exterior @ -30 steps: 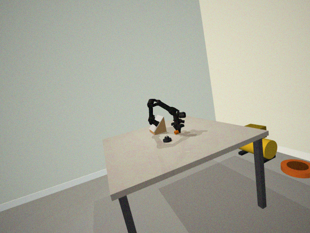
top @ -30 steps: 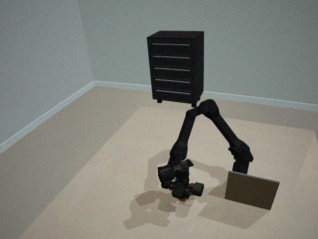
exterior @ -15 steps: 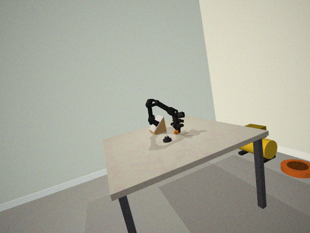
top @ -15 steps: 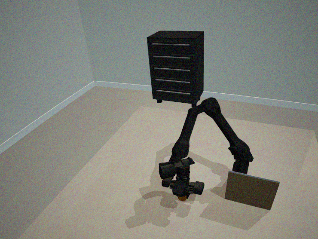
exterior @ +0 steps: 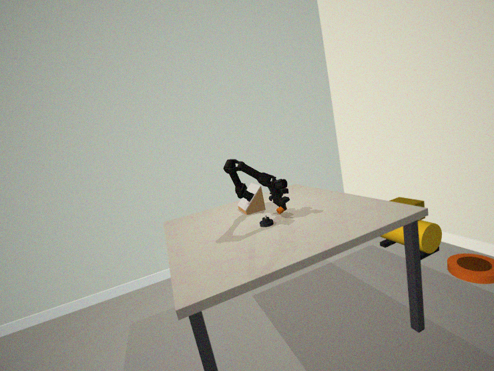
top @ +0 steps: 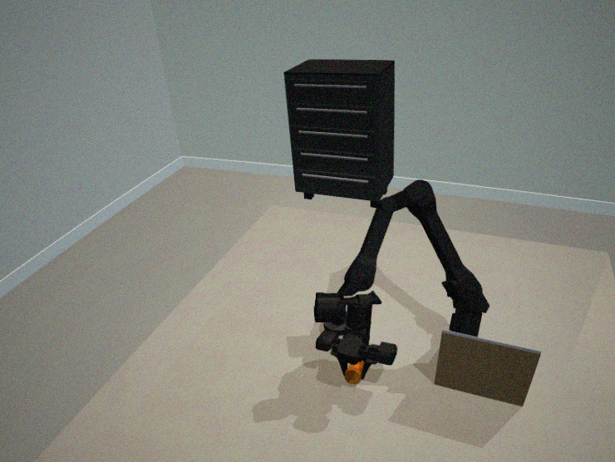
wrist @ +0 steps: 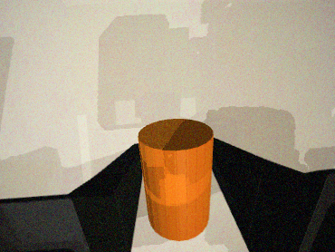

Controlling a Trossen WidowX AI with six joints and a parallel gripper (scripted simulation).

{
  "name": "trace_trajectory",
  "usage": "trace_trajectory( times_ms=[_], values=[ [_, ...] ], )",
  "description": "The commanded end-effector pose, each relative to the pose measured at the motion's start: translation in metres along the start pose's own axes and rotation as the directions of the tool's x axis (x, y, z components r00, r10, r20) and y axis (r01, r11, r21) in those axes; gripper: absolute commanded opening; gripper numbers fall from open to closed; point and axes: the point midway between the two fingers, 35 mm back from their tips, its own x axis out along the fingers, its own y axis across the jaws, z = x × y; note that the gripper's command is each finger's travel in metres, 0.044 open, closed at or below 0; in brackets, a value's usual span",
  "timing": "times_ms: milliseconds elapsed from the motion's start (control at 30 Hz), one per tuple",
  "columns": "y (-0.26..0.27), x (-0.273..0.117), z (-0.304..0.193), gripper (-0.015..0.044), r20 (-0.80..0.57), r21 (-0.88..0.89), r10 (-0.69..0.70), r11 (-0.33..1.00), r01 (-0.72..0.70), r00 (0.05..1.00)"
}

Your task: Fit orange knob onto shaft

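On tbl, ext. view only: pedestal (exterior: pixel 266 222); claw (top: pixel 353 370) (exterior: pixel 282 208) (wrist: pixel 174 147) grips knob (top: pixel 353 372) (exterior: pixel 280 209) (wrist: pixel 177 195).

the orange cylindrical knob (top: pixel 353 372) (exterior: pixel 280 209) (wrist: pixel 177 190), low centre of the wrist frame, looks like smooth plastic with a soft sheen. the brown-sided wedge block (top: pixel 486 368) (exterior: pixel 256 202) (wrist: pixel 4 82), mid-frame in the exterior view, looks like matt wood, while the black five-drawer cabinet (top: pixel 342 144), upper centre of the top view, has metallic-looking handles.
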Motion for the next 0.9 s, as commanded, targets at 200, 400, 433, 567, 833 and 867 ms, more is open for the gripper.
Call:
trace_trajectory(
  times_ms=[200,400,433,567,833,867],
  values=[
    [0.000,-0.006,-0.009,0.0179,0.151,0.001,0.000,1.000,-0.001,0.988],
    [0.001,-0.009,-0.014,0.0179,0.235,0.000,0.001,1.000,-0.001,0.972],
    [0.001,-0.010,-0.014,0.0179,0.249,0.000,0.001,1.000,-0.001,0.969],
    [0.001,-0.011,-0.018,0.0179,0.303,0.000,0.001,1.000,-0.002,0.953],
    [0.001,-0.014,-0.025,0.0179,0.406,0.000,0.002,1.000,-0.002,0.914],
    [0.001,-0.014,-0.026,0.0179,0.418,0.000,0.002,1.000,-0.002,0.908]
  ],
)
